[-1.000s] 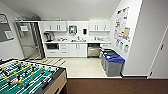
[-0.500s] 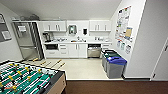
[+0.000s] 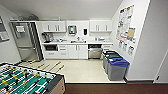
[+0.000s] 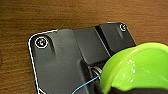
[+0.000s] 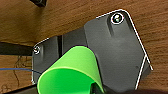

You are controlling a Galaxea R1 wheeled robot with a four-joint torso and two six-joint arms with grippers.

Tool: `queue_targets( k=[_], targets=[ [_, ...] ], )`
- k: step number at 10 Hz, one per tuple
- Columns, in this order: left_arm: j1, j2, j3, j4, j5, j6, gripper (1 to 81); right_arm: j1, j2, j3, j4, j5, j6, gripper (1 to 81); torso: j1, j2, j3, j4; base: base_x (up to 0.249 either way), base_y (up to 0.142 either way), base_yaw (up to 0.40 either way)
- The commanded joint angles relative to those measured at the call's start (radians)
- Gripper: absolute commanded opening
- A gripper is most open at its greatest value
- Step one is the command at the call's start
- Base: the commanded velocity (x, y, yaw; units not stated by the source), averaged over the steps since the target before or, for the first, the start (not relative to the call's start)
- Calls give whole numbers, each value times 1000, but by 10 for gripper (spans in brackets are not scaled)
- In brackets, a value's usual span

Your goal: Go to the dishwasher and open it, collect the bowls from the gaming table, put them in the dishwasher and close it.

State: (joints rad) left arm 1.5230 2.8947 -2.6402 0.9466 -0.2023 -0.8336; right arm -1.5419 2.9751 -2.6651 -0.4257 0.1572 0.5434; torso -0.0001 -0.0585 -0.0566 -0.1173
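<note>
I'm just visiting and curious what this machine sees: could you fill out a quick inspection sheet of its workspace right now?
Surface: pale kitchen floor; wood floor under the wrists.
Job's things: dishwasher at the far counter; green bowl at the left wrist, second green bowl at the right wrist.
Clutter: recycling bins, table-football table.
Grippers: open or shut cannot be told.
Cables: thin blue cable.
Surroundings: white cabinets, wall posters.

One dishwasher (image 3: 95, 53) under the counter, one foosball table (image 3: 27, 81) near the camera. Three bins (image 3: 115, 66) stand by the wall, one blue-lidded, one green-lidded, one black-lidded. Two green bowls: one (image 4: 140, 68) at the left wrist, one (image 5: 72, 72) at the right.
</note>
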Motion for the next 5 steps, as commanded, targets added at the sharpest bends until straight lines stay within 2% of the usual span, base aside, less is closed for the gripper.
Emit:
queue_targets(
  k=[1,4,5],
  targets=[
    [-59,-12,0,3,26,4,10,58,-5,2,-2,-30,-2,10,0,0,0,0,183,0,0],
    [-59,-11,0,4,26,4,10,58,-5,1,-2,-30,0,10,0,0,0,0,183,0,0],
    [-57,-11,0,4,26,4,10,58,-5,-1,-2,-30,-2,10,0,0,0,0,183,-61,0]
  ],
)
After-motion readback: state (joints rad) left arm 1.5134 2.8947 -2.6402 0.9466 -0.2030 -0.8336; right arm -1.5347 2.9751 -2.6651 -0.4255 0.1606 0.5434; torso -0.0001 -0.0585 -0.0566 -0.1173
